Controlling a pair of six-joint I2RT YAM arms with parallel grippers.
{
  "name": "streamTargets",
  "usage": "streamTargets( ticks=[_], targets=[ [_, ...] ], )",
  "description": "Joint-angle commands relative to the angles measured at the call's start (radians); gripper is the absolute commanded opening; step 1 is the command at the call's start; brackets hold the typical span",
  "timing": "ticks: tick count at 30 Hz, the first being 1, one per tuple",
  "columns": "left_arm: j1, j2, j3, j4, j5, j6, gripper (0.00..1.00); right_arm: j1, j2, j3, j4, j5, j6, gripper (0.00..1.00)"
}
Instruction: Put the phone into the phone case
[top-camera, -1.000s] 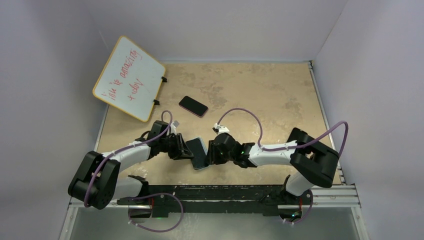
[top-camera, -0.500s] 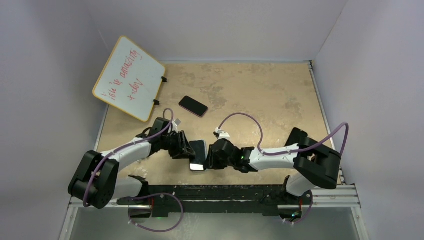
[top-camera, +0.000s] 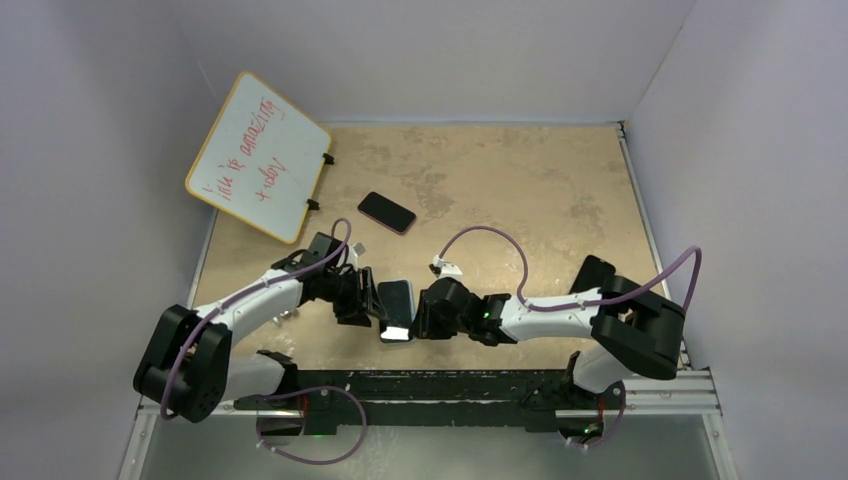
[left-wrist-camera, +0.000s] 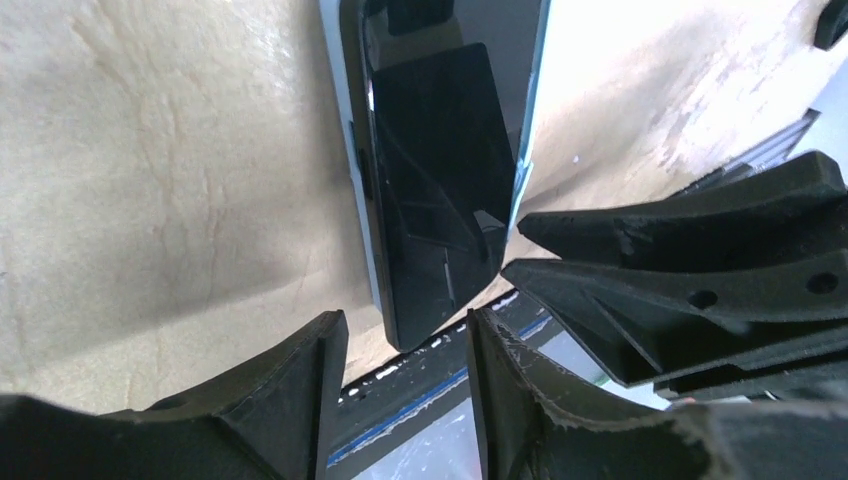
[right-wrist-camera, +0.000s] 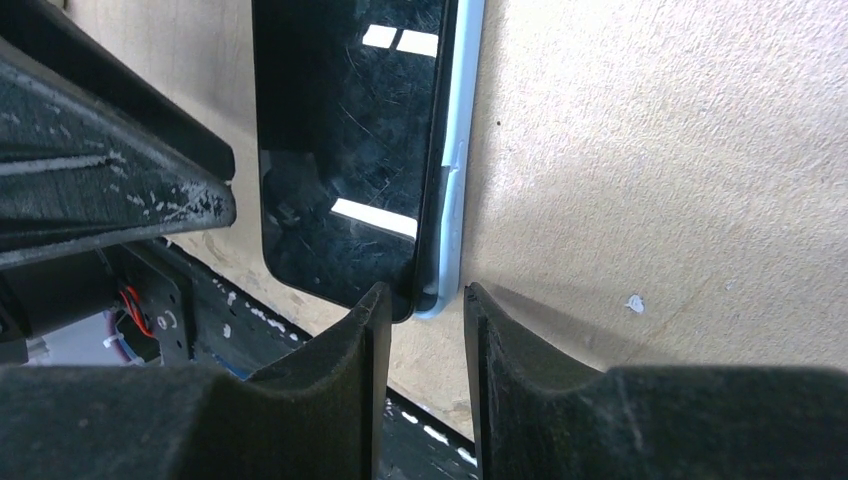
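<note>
Lying flat, glossy black phone (right-wrist-camera: 345, 150) half-seated in pale-blue case (right-wrist-camera: 455, 170).

Tan table (top-camera: 520, 180), pale walls (top-camera: 90, 100)

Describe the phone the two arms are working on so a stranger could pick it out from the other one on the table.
On the tan table, look at the near edge where the left gripper and right gripper meet. The phone lies between them, black glass up, with the pale blue phone case along its edge. The other phone, with a reddish rim, lies alone near the whiteboard.
</note>
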Motion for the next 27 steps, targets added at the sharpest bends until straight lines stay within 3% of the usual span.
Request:
streamTargets(
  ticks=[1, 4, 18, 22, 27],
  targets=[
    [-0.011, -0.030, -0.045, 0.054, 0.091, -0.010, 0.47, 0.005, 0.017, 0.017, 0.000, 0.026, -0.003, 0.34],
    [-0.016, -0.032, -0.106, 0.171, 0.167, -0.082, 0.41, 0.004, 0.018, 0.017, 0.001, 0.023, -0.009, 0.34],
    [-0.068, -0.032, -0.128, 0.271, 0.131, -0.171, 0.07, 0.004, 0.008, 0.005, 0.031, -0.011, -0.022, 0.31],
    [-0.090, -0.029, -0.139, 0.271, 0.075, -0.188, 0.08, 0.004, 0.009, -0.004, 0.045, -0.011, -0.015, 0.29],
    [-0.092, -0.053, -0.129, 0.231, 0.020, -0.188, 0.22, 0.004, -0.004, -0.009, 0.009, 0.021, -0.001, 0.28]
  ],
)
